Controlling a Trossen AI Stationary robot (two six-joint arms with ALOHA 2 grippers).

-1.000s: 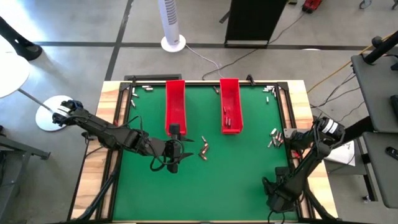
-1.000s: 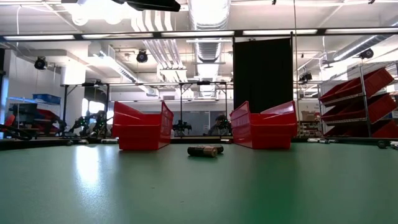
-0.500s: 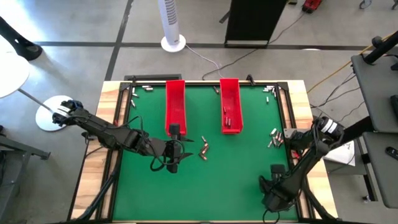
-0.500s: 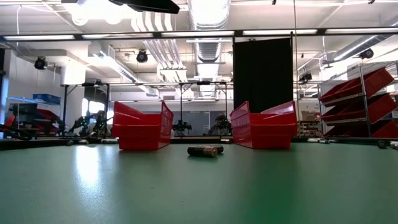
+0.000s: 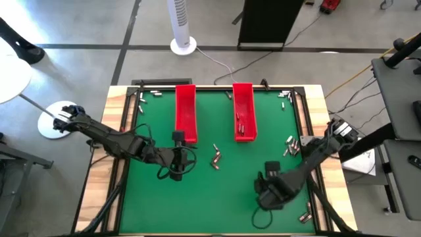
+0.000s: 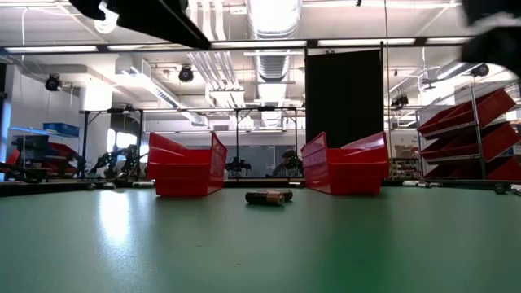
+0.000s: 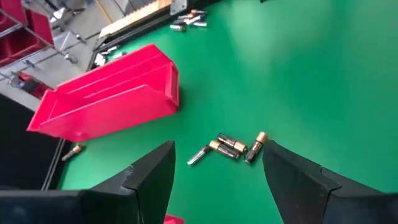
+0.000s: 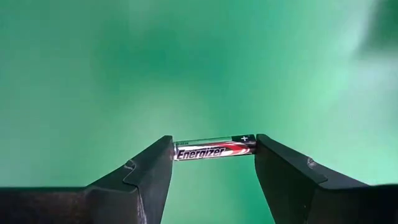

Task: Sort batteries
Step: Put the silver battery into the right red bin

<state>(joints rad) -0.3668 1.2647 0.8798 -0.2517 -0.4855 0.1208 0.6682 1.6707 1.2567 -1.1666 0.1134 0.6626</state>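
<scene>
From above: two long red plastic trays, left tray [image 5: 185,112] and right tray [image 5: 243,110], side by side on the far half of the green surface [image 5: 217,191]. A small cluster of three or four batteries [image 5: 215,156] on the mat between and just in front of the trays. A few more along the far left edge [image 5: 146,94], at the far right corner [image 5: 284,96], beside the right rim [image 5: 290,145] and near the right front corner [image 5: 306,214]; a couple lying inside the right tray. Left gripper [image 5: 175,172] over the mat just in front of the left tray, the cluster a little to its right. Right gripper [image 5: 265,195] low over the right front part of the mat, well apart from the cluster.

From table height: both trays seen end-on, glossy with sloped walls; one dark cylinder [image 6: 269,196] with a copper end lying on its side between them.

Left wrist view: fingers [image 7: 152,177] spread wide with nothing between, four slim cylinders [image 7: 229,147] with copper ends on the smooth mat past the fingertips, one tray [image 7: 109,96] beyond, one stray piece beside it.

Right wrist view: dark fingers [image 8: 149,177] pinching a single slim silver, black and red battery [image 8: 214,148] end to end, crosswise above the bare green mat.
</scene>
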